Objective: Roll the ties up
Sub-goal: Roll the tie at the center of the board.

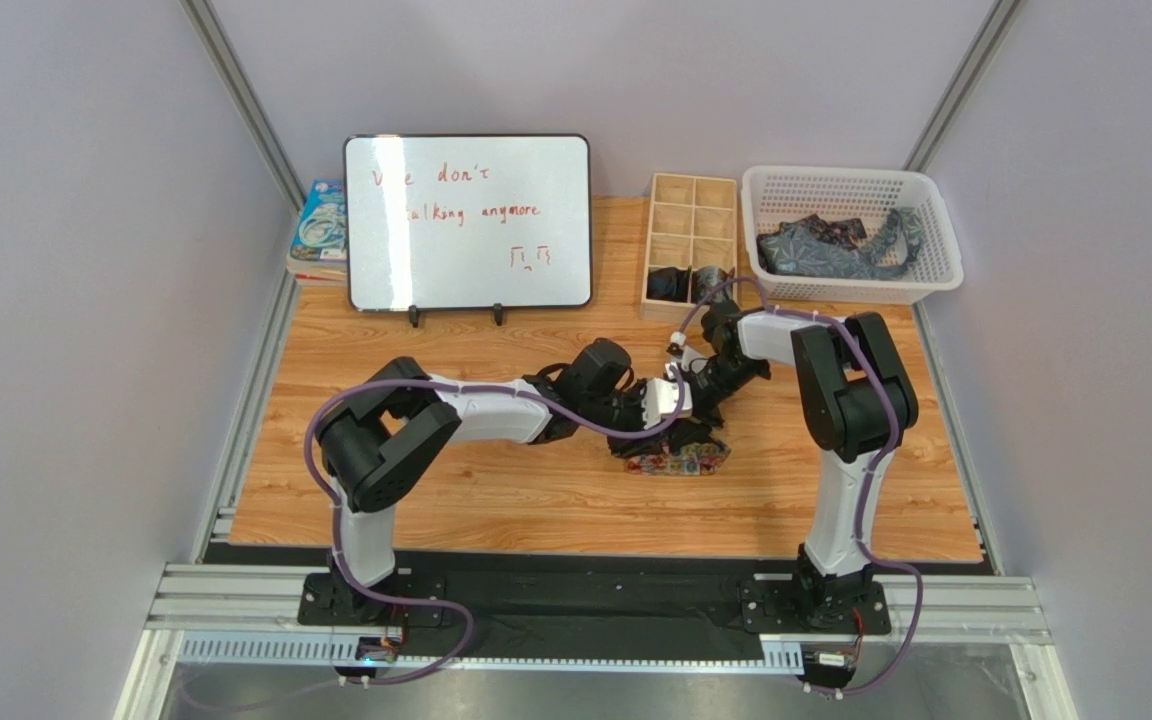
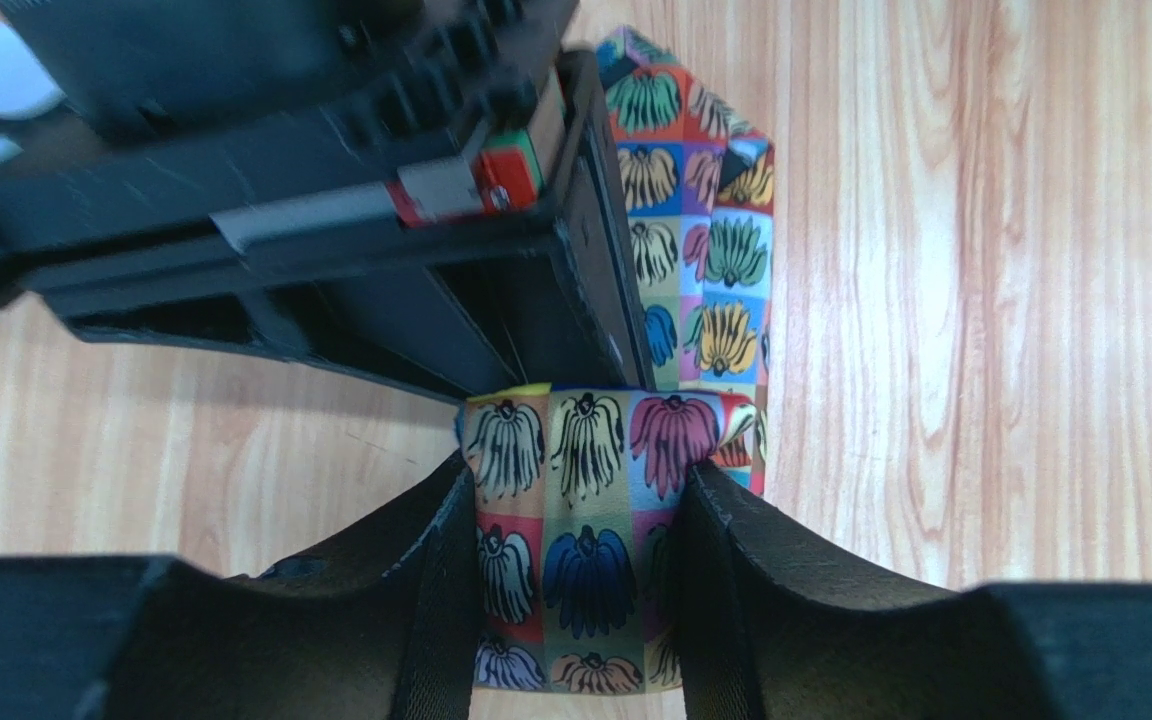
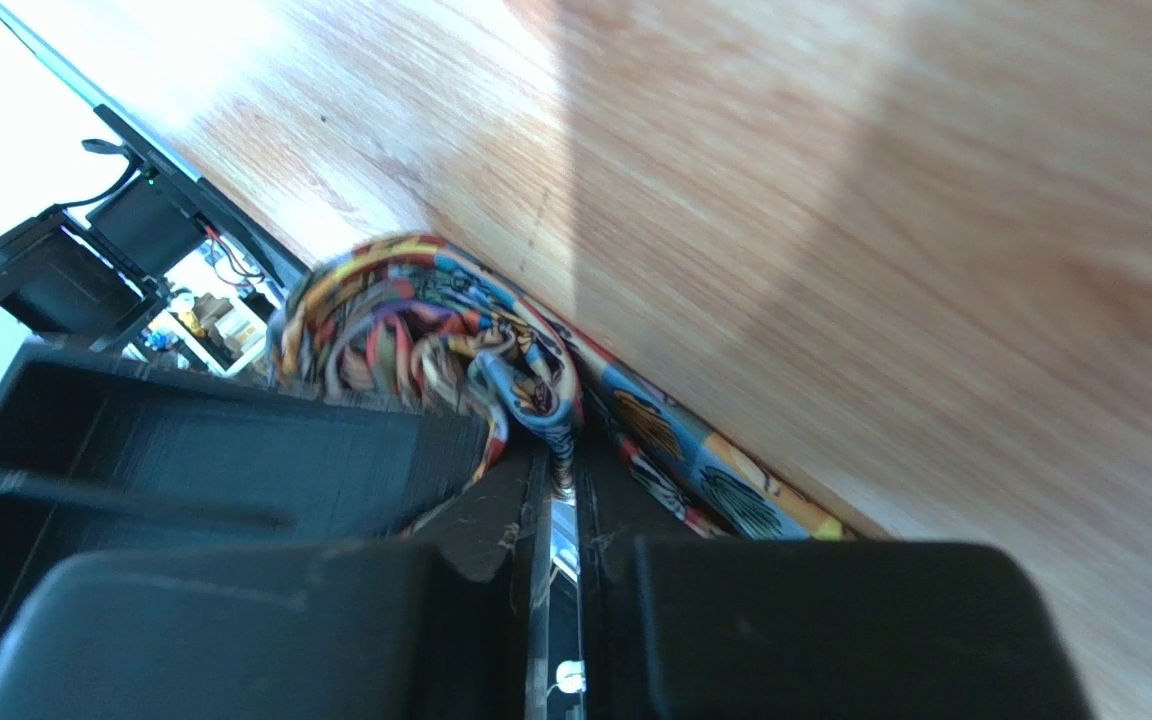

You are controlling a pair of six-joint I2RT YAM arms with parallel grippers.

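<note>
The right gripper is clamped on the tie at its rolled core, apparently anchoring it. The left gripper grips the roll's sides, likely keeping layers aligned.

The colourful tie, printed with small many-coloured squares, lies near the middle of the bench, one end rolled in a loose coil. Dark ties lie heaped in the basket, far right. Dark rolled ties sit in the wooden box.

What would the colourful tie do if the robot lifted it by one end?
Probably flop and dangle: the colourful tie bends softly over itself. Its loose coil would likely unroll. It looks thin, so probably light.
</note>
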